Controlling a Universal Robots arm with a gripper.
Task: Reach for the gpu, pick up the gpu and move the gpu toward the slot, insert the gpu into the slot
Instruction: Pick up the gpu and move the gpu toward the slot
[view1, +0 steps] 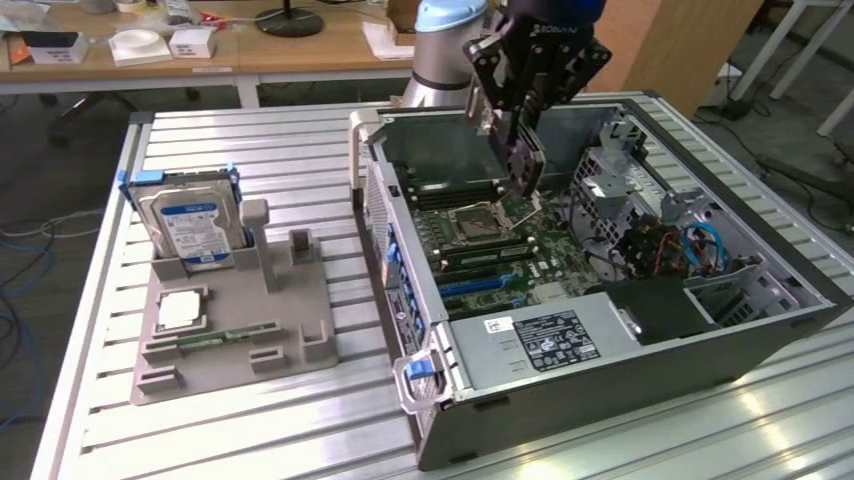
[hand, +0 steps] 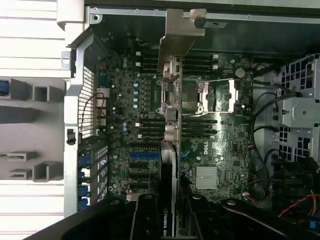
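1. On the exterior view's left, a grey fixture tray (view1: 287, 345) is sitting on the slatted surface (view1: 267, 430), carrying a blue-labelled hard drive (view1: 194, 225) and a green memory stick (view1: 227, 338).
2. Right of it, the open computer case (view1: 601, 390) is lying on its side, exposing the motherboard (view1: 501, 250).
3. Above that board, the claw (view1: 518, 125) is clamping the gpu (view1: 525, 170), which is hanging clear of the board with its silver bracket (hand: 180, 35) near the case wall.
4. The carry toward the slot seems to be under way; nothing is seated.
5. I judge that insertion is calling for aligning the card's edge with a blue slot (view1: 474, 285) before a straight, gentle push.
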